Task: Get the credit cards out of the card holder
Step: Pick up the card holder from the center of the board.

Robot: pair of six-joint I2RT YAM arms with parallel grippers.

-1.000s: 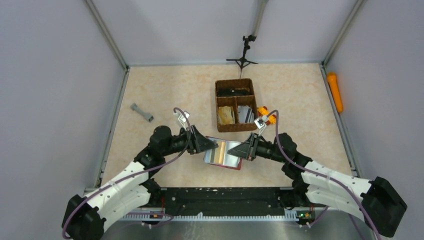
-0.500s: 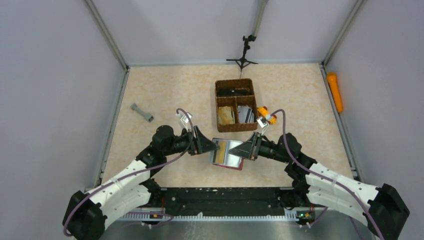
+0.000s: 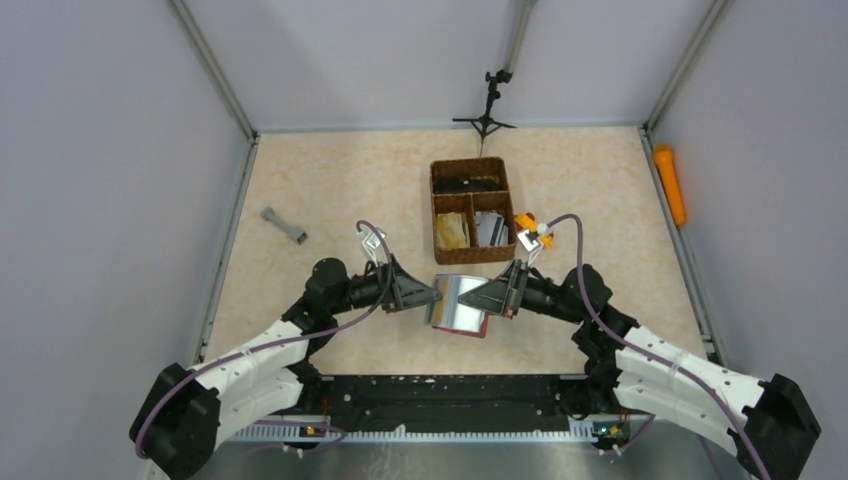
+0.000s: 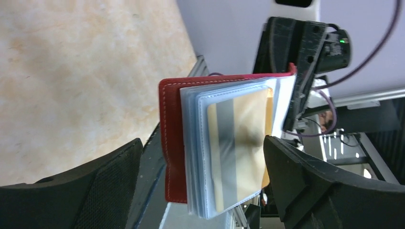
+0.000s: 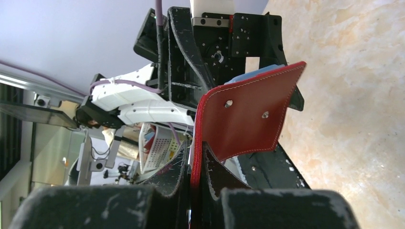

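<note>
1. The left fingers [image 4: 305, 191] have just spread from partly closed to fully released. They grasp nothing and straddle the open side of the card holder [image 4: 171, 143].
2. The right fingers [image 5: 172, 191] stay clenched on the edge of the holder's red cover. They keep it in the air above the desk [image 3: 330, 190], between the two sets of fingers.
3. Over the last second the right arm has carried the holder slightly upward.
4. Of the credit cards [image 4: 239, 143], a tan one sits in the front clear sleeve [image 4: 203, 143], right between the left fingers. I cannot tell what the sleeves behind it contain.
5. The left side looks reset for a fresh pinch. That tan card is not yet out, and closing should catch the card's edge, not the sleeve.
</note>
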